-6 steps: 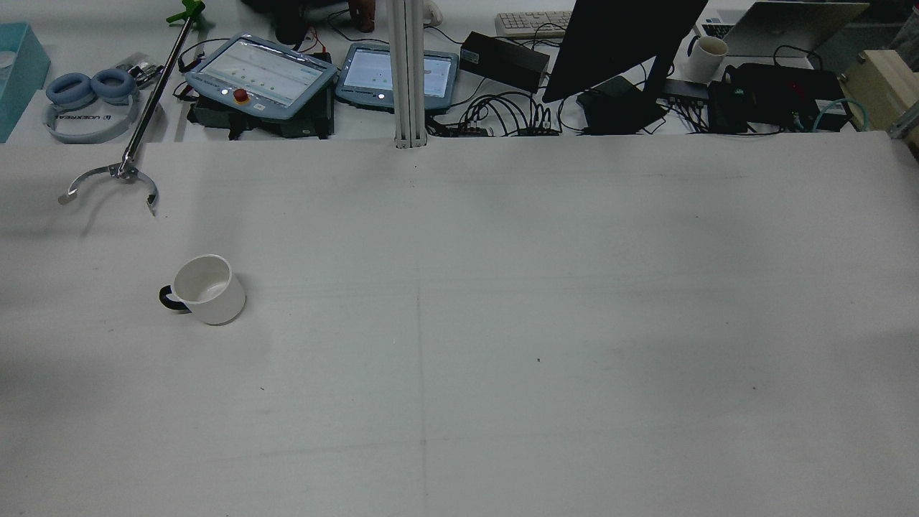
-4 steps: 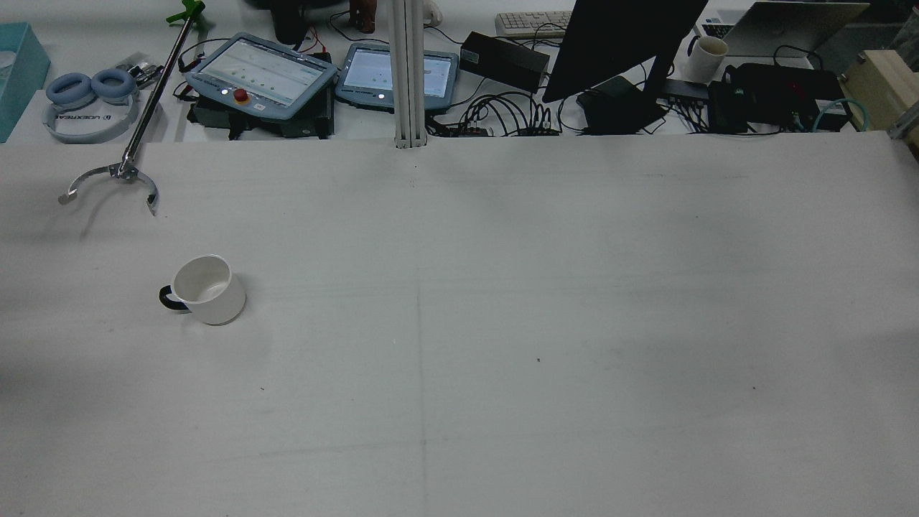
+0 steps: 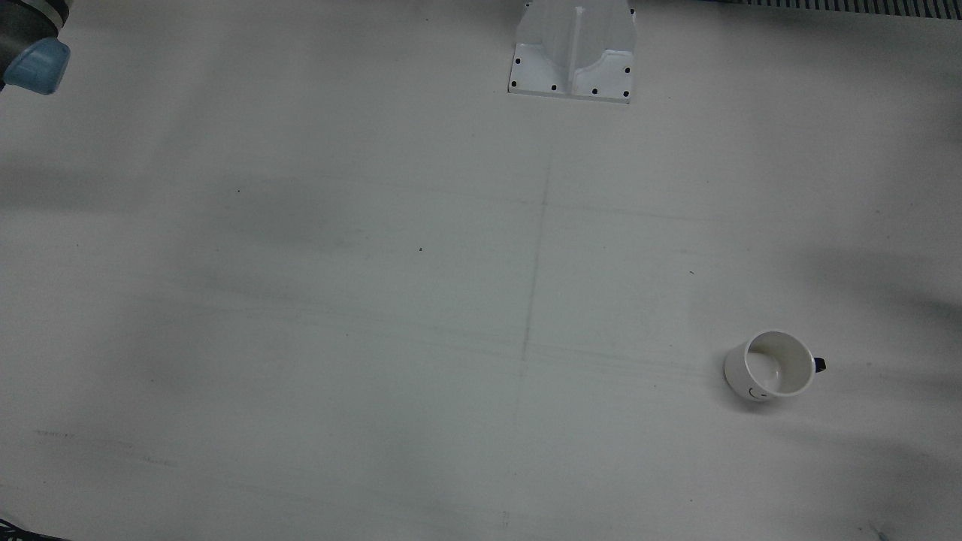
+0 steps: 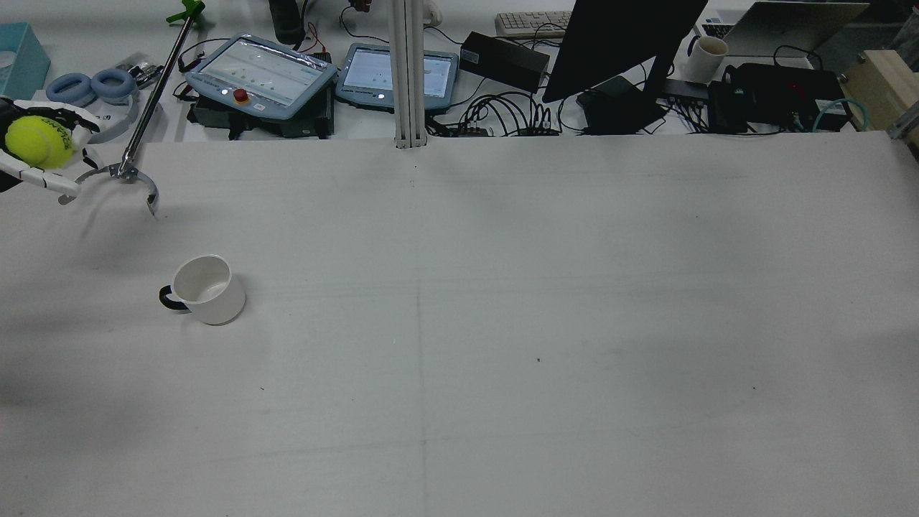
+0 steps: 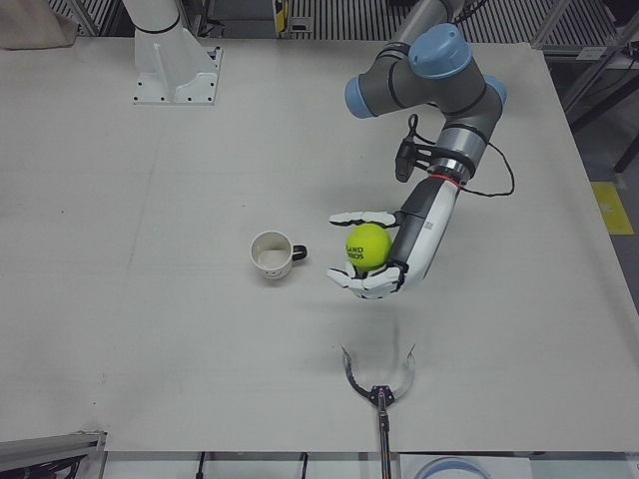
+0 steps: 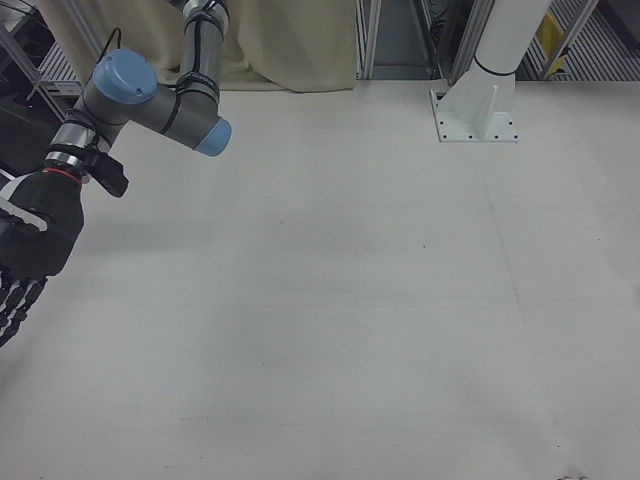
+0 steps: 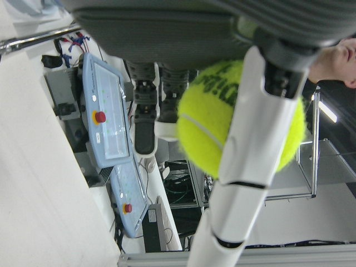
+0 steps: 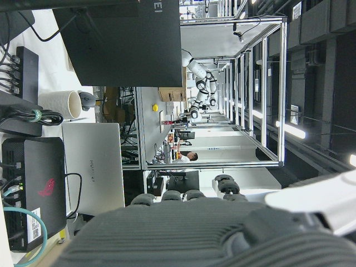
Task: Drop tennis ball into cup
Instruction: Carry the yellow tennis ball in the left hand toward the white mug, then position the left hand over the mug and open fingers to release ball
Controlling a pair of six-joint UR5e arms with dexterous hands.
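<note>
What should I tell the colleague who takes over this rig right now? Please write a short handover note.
Left hand: shut on the tennis ball, held above the table, off to the handle side of the cup and not over it.
Right hand: holds nothing, fingers apart, at the far edge of its own half, away from the work.
Cup: white with a dark handle, upright on the table in the left arm's half, empty.
Done: ball is grasped and lifted.
Left: carry the ball over the cup's opening, then release it inside.
A reacher tool lies on the table near the left hand; probably best avoided.
</note>
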